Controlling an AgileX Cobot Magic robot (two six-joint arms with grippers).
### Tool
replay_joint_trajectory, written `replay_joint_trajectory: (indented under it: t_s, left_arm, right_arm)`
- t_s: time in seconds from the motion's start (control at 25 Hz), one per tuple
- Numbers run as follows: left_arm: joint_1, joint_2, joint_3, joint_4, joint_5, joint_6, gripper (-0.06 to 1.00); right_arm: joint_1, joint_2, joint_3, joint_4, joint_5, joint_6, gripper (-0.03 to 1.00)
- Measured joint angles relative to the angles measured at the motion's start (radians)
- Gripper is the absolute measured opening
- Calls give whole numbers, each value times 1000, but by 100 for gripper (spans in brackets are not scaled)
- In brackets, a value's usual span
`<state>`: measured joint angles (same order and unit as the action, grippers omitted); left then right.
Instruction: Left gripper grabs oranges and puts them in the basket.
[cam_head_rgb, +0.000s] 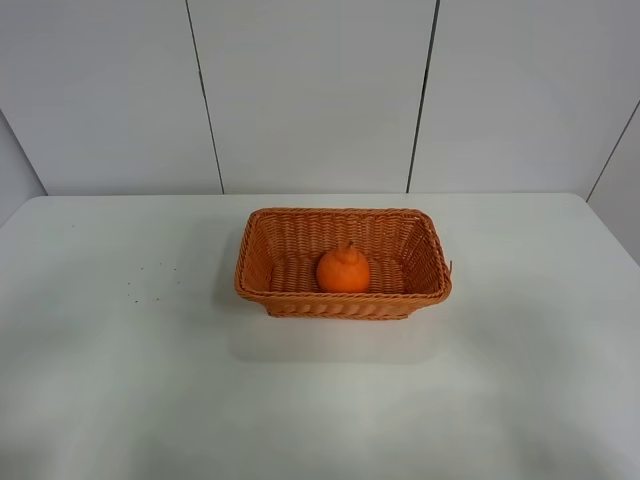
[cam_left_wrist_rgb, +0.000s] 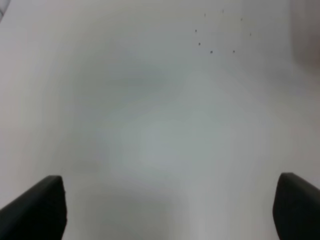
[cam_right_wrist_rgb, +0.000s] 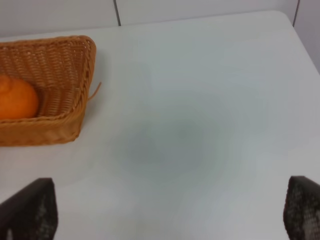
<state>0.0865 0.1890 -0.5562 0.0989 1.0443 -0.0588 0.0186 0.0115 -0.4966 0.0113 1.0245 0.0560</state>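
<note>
One white tabletop (cam_head_rgb: 120, 400) fills your overhead view, and neither arm shows in it. Near its middle stands the wicker basket (cam_head_rgb: 343, 306), with a stray strand sticking out from the rim at one corner. You can see the orange (cam_head_rgb: 343, 270) resting inside the basket on its floor, close to the front wall, knob upward. Your left pincer (cam_left_wrist_rgb: 167, 207) hangs spread wide over bare tabletop, holding nothing, with a scatter of dark specks (cam_left_wrist_rgb: 215, 35) beyond it. Your right pincer (cam_right_wrist_rgb: 170, 210) is likewise spread and empty, off to the basket's side.
</note>
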Motion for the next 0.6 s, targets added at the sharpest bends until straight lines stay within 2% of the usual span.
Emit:
replay_joint_trajectory:
  t_s: [0.36,0.6]
  left_arm:
    - [0,-5,58,-3,11,-3,90]
    - [0,-118,60,-4,10,1,90]
  right_arm:
    - [0,0,0,0,0,0,69]
    - [0,0,0,0,0,0,69]
